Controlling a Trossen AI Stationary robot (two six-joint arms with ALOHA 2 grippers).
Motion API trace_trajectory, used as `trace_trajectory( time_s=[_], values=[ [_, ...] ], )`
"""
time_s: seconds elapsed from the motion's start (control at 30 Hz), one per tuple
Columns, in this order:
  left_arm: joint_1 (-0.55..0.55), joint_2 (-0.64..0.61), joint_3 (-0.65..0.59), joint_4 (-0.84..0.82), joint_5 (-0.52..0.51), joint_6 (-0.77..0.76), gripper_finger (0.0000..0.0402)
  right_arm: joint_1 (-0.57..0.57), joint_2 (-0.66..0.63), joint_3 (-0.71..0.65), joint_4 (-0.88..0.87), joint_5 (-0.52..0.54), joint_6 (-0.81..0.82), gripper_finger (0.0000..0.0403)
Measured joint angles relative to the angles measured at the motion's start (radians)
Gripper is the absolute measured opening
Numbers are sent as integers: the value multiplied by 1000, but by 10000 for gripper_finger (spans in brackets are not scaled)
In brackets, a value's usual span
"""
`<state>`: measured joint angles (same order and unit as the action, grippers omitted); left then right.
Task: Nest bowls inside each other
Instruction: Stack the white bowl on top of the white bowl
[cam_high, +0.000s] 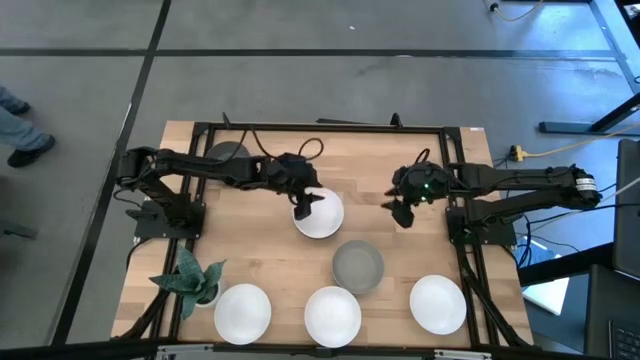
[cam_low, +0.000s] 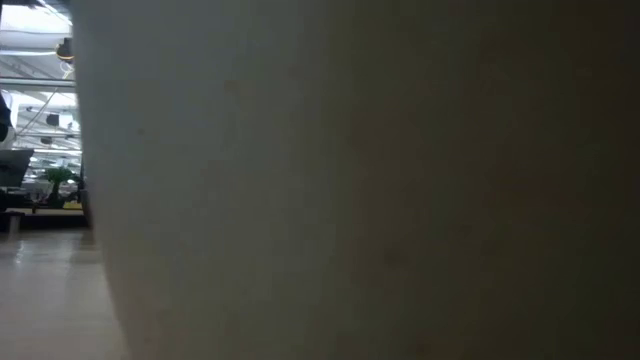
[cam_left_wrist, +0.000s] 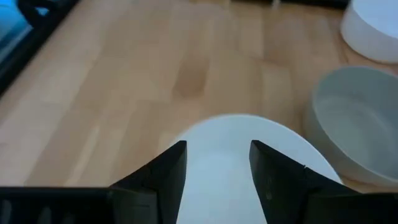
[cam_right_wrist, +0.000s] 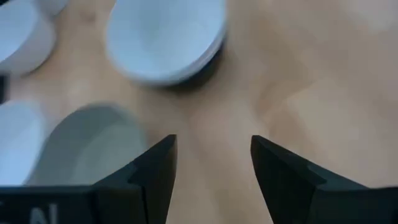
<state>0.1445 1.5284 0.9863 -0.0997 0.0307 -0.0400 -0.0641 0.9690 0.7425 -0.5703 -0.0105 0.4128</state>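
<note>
A white bowl (cam_high: 325, 218) sits mid-table, seen also in the left wrist view (cam_left_wrist: 236, 134) and the right wrist view (cam_right_wrist: 165, 37). My left gripper (cam_high: 305, 207) (cam_left_wrist: 217, 165) hangs open over the bowl's left rim. My right gripper (cam_high: 404, 212) (cam_right_wrist: 214, 162) is open above bare wood to the right of that bowl. A grey bowl (cam_high: 357, 266) (cam_left_wrist: 357, 124) (cam_right_wrist: 93, 143) stands upright nearer the near edge. Three white bowls (cam_high: 242, 312), (cam_high: 332, 315), (cam_high: 437, 304) line the near edge. A dark grey bowl (cam_high: 228, 155) sits at the far left, partly under the left arm. My left gripper stands with both open fingers (cam_left_wrist: 171, 171) over the white bowl's rim, coming from above and from the table's left. The fingers hide the rim, so I cannot tell whether they touch it. The bowl rests upright on the table.
A green spiky plant (cam_high: 190, 280) stands at the near left corner. A black frame (cam_high: 320, 127) rims the table. One white bowl (cam_low: 350, 180) fills nearly the whole low view. Bare wood lies between the two grippers and along the far edge.
</note>
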Motion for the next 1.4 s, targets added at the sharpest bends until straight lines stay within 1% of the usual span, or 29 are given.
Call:
trace_trajectory(
  time_s=[0.17,0.23,0.43,0.63,0.77,0.87,1.0,1.13,1.23,1.33,1.4],
  values=[
    [-52,0,0,-32,2,1,172,85,2,0,-140,-126,120,206],
    [-69,0,-1,-35,2,6,172,132,3,0,-185,-150,175,206],
    [-104,0,-1,-37,0,9,170,292,3,0,-222,-151,276,198],
    [-134,0,-1,-43,-20,-4,170,456,6,8,-221,-141,426,166],
    [-156,0,-1,-42,-20,-16,169,538,33,71,-216,-132,473,146],
    [-170,1,-1,-32,-24,-48,170,576,73,135,-209,-130,443,137],
    [-192,1,-1,4,-28,-64,170,621,139,212,-232,-130,309,134],
    [-222,1,-1,54,-77,-129,170,675,233,277,-406,-130,182,133],
    [-246,1,-1,96,-105,-144,171,734,317,309,-543,-139,107,133],
    [-274,1,-1,127,-158,-177,169,785,380,318,-594,-140,63,133],
    [-290,1,-1,135,-190,-195,169,808,407,316,-590,-120,53,133]
  ],
)
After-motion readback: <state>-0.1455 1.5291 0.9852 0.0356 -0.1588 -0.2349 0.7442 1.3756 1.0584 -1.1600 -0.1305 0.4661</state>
